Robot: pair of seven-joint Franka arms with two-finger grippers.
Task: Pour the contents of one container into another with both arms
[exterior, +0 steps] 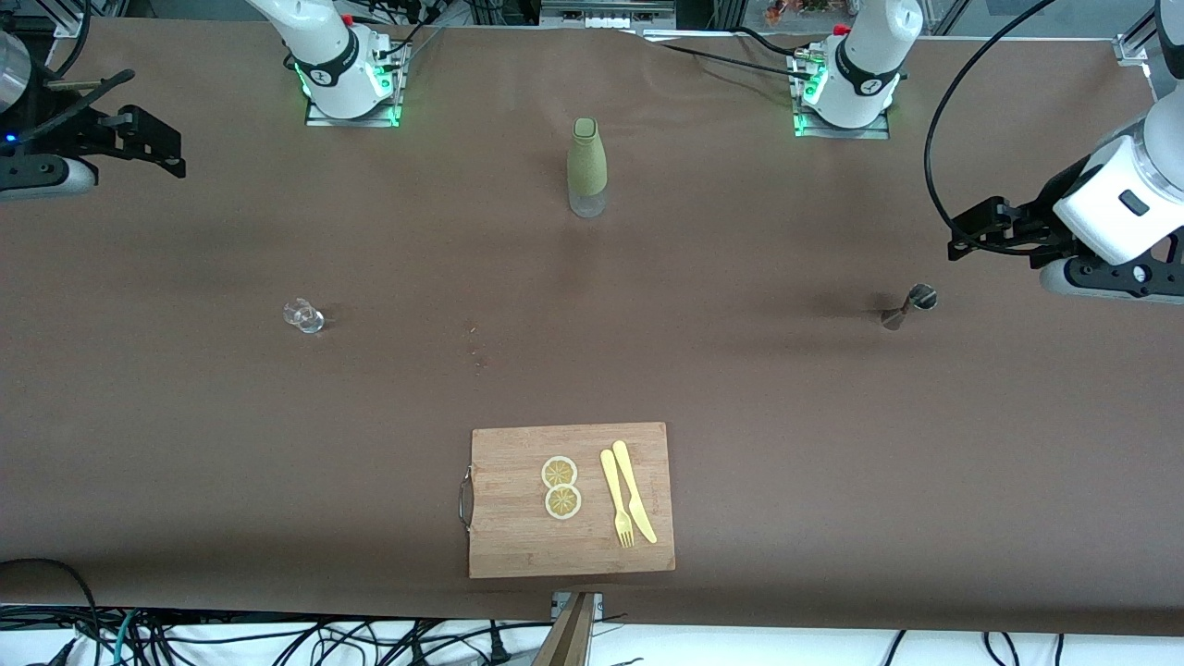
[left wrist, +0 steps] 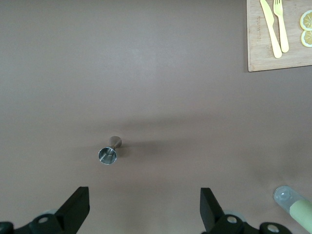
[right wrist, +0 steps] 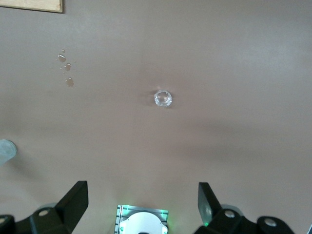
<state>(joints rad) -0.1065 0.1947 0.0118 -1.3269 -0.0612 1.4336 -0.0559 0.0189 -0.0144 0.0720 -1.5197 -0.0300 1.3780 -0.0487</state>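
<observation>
Cutting board (exterior: 518,499) sits at 6 o'clock, unused. Both arms wait high, wide open, empty: left gripper (left wrist: 144,209) over the steel jigger (exterior: 909,306) at 3, right gripper (right wrist: 141,207) over the small glass (exterior: 303,316) at 9. I'd grab the jigger low, squarely.

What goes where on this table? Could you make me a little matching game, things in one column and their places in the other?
Things:
1. bottle
2. metal cup
3. small glass
4. fork

Places:
A. on the wooden board
B. toward the right arm's end of the table
C. between the two arm bases, farthest from the front camera
D. toward the left arm's end of the table

Pairs: 1-C, 2-D, 3-B, 4-A
</observation>
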